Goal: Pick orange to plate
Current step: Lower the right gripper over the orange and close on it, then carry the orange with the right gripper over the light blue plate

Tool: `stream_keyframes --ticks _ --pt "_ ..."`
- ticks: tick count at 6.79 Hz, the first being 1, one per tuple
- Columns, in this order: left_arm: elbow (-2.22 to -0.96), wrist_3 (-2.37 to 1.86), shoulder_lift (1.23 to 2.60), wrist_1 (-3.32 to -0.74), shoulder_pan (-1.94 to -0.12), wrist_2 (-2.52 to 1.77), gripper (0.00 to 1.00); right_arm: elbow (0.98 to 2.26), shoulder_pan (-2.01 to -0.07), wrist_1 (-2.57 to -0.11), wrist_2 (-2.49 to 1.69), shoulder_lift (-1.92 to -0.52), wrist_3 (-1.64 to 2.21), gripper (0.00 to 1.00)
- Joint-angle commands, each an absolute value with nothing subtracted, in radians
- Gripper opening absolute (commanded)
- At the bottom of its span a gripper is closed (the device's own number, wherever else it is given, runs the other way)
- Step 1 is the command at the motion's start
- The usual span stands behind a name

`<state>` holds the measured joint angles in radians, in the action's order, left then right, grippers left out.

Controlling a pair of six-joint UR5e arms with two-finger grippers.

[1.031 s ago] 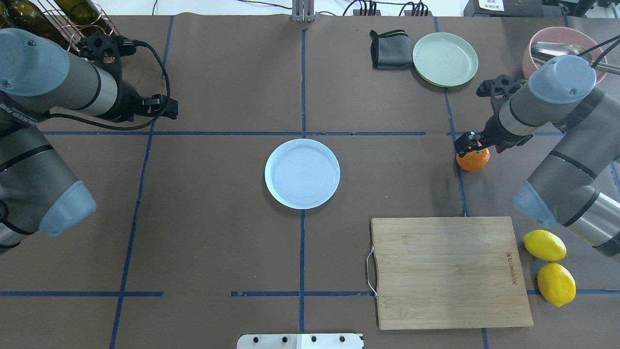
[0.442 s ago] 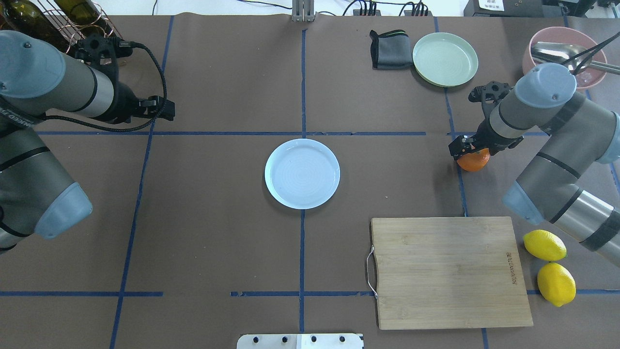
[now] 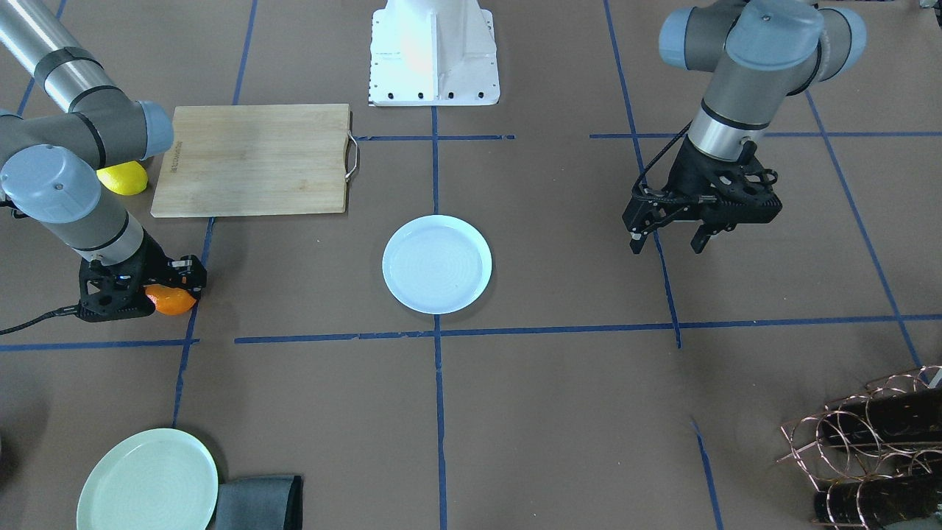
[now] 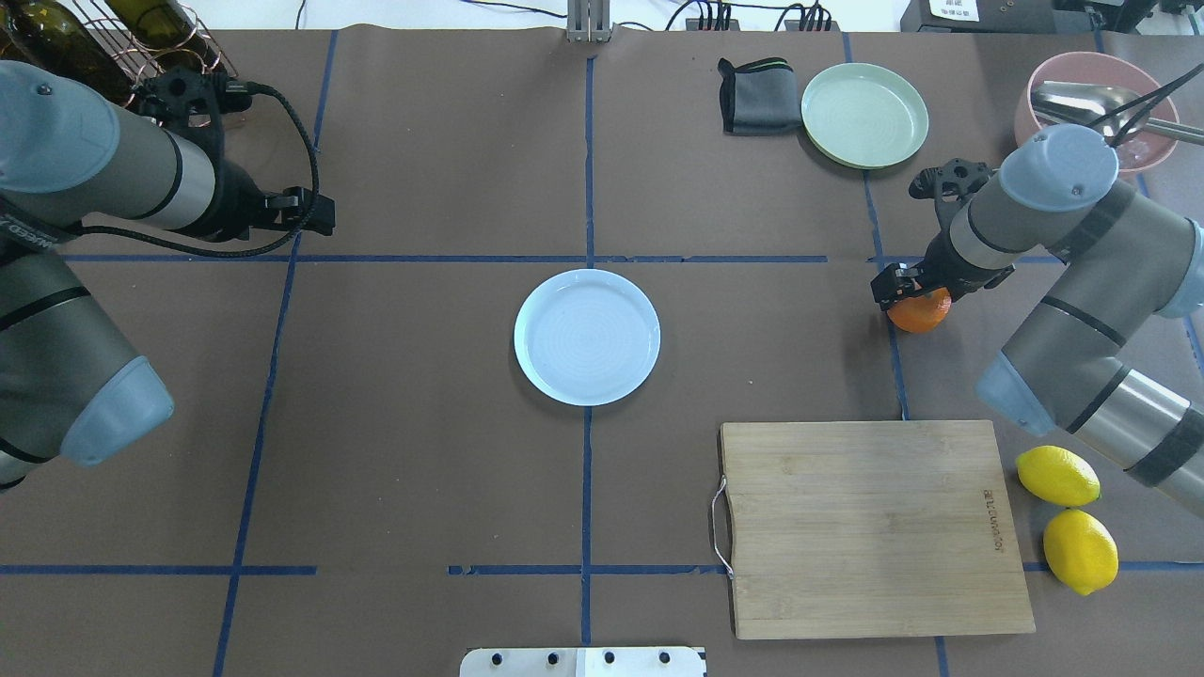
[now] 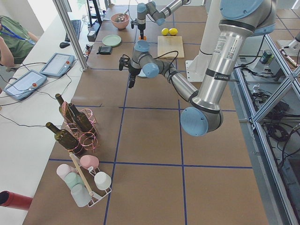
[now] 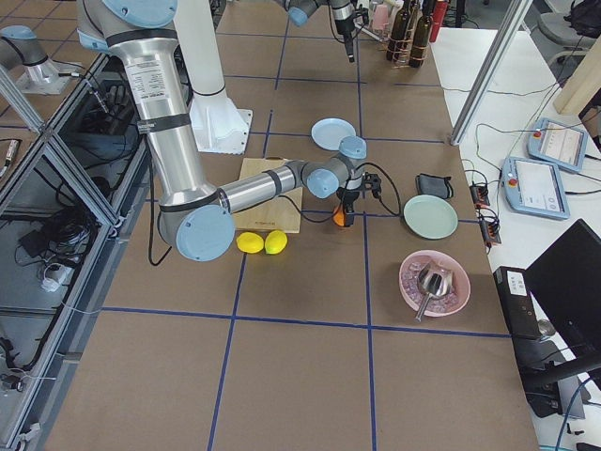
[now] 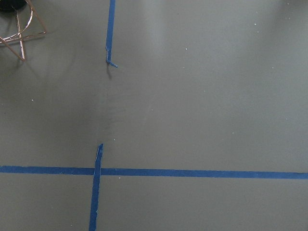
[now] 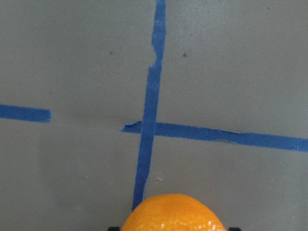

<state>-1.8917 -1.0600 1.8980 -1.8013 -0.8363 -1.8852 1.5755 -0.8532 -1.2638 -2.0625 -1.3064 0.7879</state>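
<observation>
The orange [image 4: 923, 314] rests on the brown table at the right, on a blue tape line. My right gripper [image 4: 909, 293] is lowered over it, shut on the orange, with the fingertips pressed to both its sides. In the right wrist view the orange [image 8: 173, 214] fills the bottom centre. The front-facing view shows the orange [image 3: 174, 302] under the right gripper [image 3: 163, 293]. The pale bluish-white plate [image 4: 587, 337] lies bare at the table's centre, well left of the orange. My left gripper [image 3: 664, 246] hangs open above the table, holding nothing.
A wooden cutting board [image 4: 870, 527] lies near the front right, with two lemons [image 4: 1058, 475] beside it. At the back right are a pale green plate [image 4: 863, 115], a grey cloth [image 4: 752, 97] and a pink bowl [image 4: 1096, 89]. A bottle rack [image 4: 141, 38] stands back left.
My right arm dropped lower onto the orange and shifted slightly left, then held still. My left arm drew back a little to the left. The orange and plate stayed put.
</observation>
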Motion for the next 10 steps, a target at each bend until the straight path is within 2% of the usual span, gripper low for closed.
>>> stream_keyframes --ticks 1,2,3,6,7,9,10 --pt "-1.891 -1.022 1.896 -1.798 -0.862 -1.887 1.00 1.641 -0.856 -1.281 -2.074 -1.309 0.790 0.00" --pt "-1.891 -0.958 1.867 -1.799 -0.886 -1.919 1.00 1.713 -0.851 -1.369 -2.089 -1.293 0.792 0.00" --pt "-1.891 -0.851 1.836 -1.798 -0.944 -1.975 1.00 1.759 -0.851 -1.497 -2.089 -1.211 0.792 0.00" --pt "-1.890 -0.472 1.705 -1.798 -1.135 -2.086 1.00 1.756 -0.737 -1.562 -2.073 -1.045 0.990 0.00" --pt "-1.882 -0.415 1.680 -1.790 -1.172 -2.086 1.00 1.738 -0.682 -1.557 -2.021 -0.990 1.062 0.00" --pt "-1.875 -0.379 1.643 -1.789 -1.190 -2.082 1.00 1.569 -0.585 -1.554 -1.929 -0.814 1.152 0.00" --pt "-1.875 -0.385 1.638 -1.789 -1.213 -2.083 1.00 1.501 -0.545 -1.537 -1.883 -0.774 1.161 0.00"
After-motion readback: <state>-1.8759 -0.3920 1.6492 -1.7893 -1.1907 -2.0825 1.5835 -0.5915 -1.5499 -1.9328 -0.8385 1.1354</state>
